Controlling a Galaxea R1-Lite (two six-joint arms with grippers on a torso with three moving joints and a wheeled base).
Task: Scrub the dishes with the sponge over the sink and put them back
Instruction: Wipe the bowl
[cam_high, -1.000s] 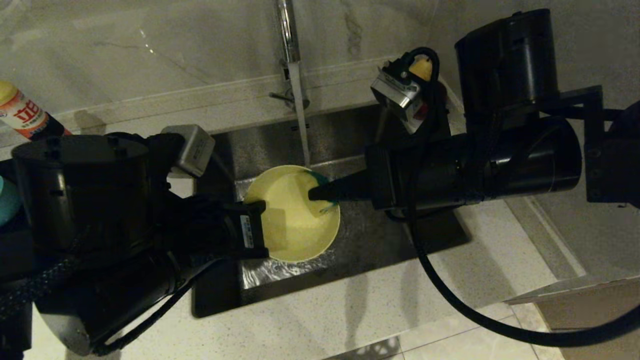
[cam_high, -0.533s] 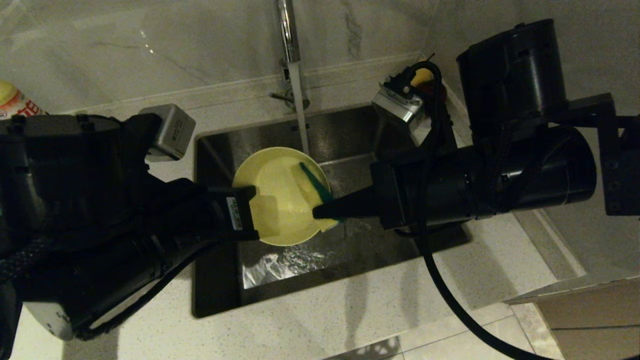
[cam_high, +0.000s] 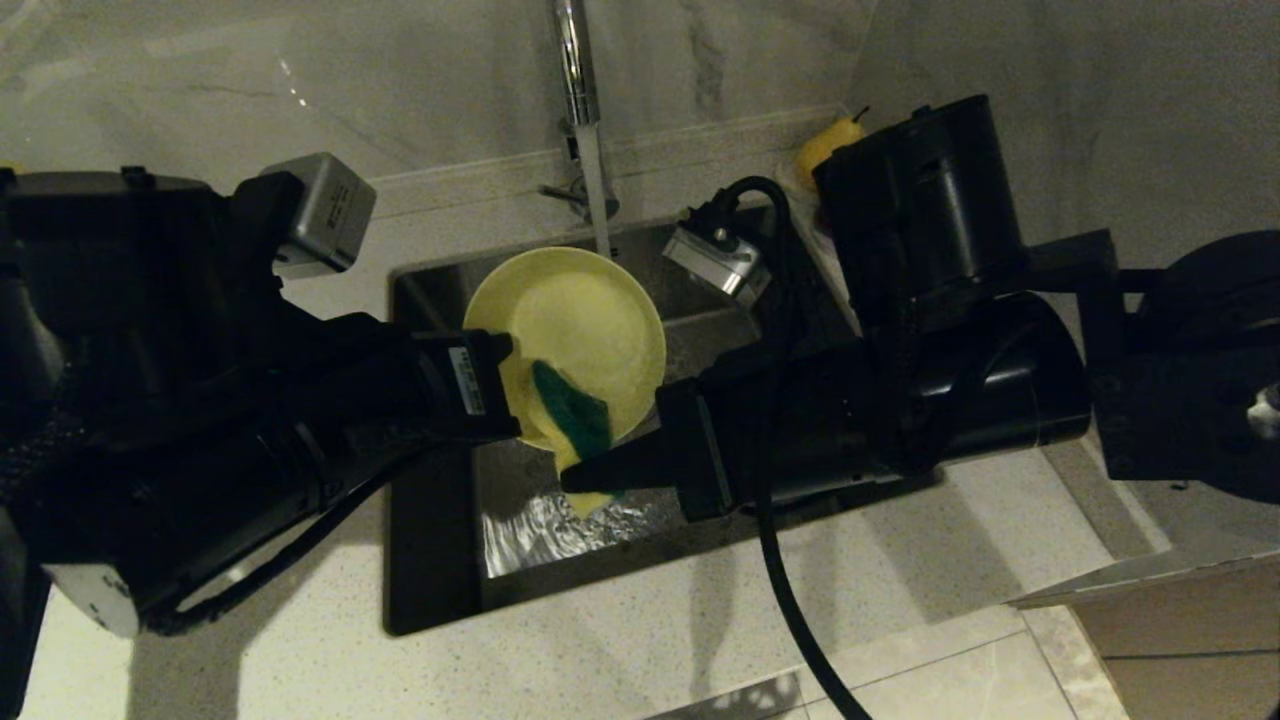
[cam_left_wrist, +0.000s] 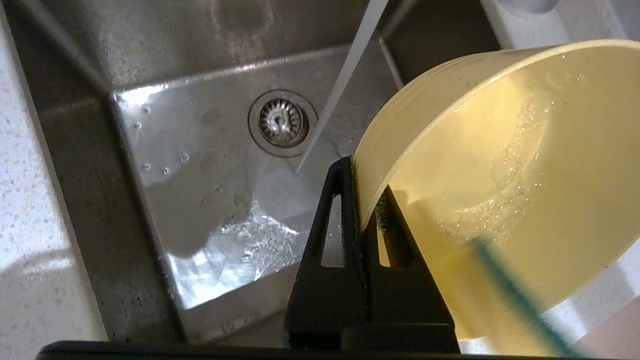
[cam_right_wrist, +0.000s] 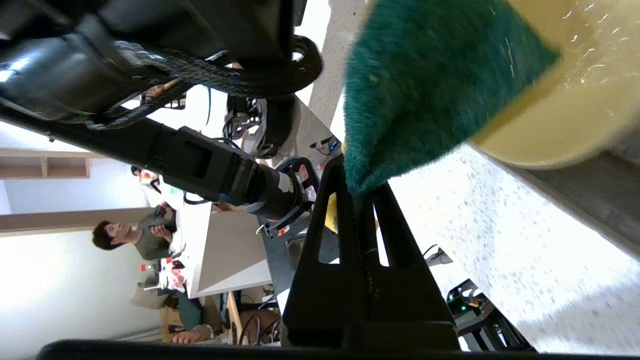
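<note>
My left gripper (cam_high: 505, 390) is shut on the rim of the yellow bowl (cam_high: 580, 320) and holds it tilted above the sink (cam_high: 520, 560), close to the tap's running stream (cam_high: 597, 190). In the left wrist view one finger lies inside and one outside the bowl (cam_left_wrist: 500, 165), whose inside is wet and foamy. My right gripper (cam_high: 575, 478) is shut on the sponge (cam_high: 572, 415), whose green side lies on the bowl's near, lower edge. The right wrist view shows the sponge (cam_right_wrist: 430, 85) pinched at one end, against the bowl (cam_right_wrist: 575, 115). No other dishes are in view.
The chrome tap (cam_high: 575, 70) stands behind the basin, and water pools on the floor near the drain (cam_left_wrist: 282, 120). A yellow fruit (cam_high: 825, 145) sits at the back right behind my right arm. Speckled countertop (cam_high: 650, 650) surrounds the sink.
The left gripper has lifted the bowl up and back toward the tap. The right gripper has swept the sponge from the bowl's far right rim down to its near lower edge.
</note>
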